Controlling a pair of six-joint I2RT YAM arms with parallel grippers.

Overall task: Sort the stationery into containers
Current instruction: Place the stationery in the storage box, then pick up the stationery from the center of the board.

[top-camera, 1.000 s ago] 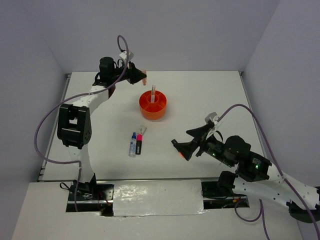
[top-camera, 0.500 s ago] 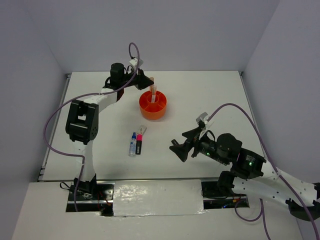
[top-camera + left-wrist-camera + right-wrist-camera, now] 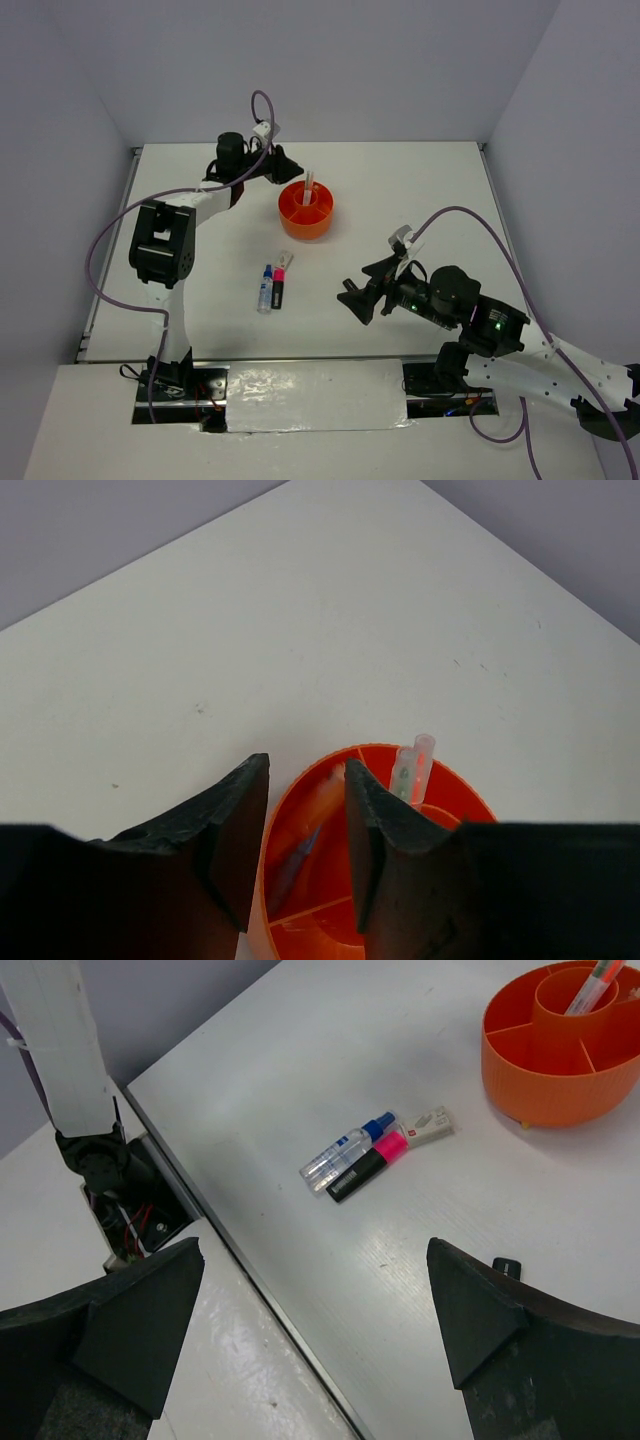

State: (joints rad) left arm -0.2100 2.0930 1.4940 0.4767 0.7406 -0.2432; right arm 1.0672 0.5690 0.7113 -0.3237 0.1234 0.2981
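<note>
The left tool (image 3: pixel 305 780) hangs over a ring compartment of the round orange plastic desk organiser (image 3: pixel 306 212). Its fingers are parted, and the short peach piece (image 3: pixel 328 792) lies below them inside the organiser. To finish cleanly it should widen fully and rise straight, clear of the rim. A second earlier it gripped that piece beside the organiser. The right tool (image 3: pixel 352 298) gapes empty above the counter (image 3: pixel 420 190), now nearer the blue-capped clear bottle (image 3: pixel 266 288).

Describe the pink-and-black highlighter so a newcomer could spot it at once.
Start at the orange organiser, then look toward the left arm's base to the small cluster. The highlighter lies beside the blue-capped bottle; it alone is pink and black.
</note>
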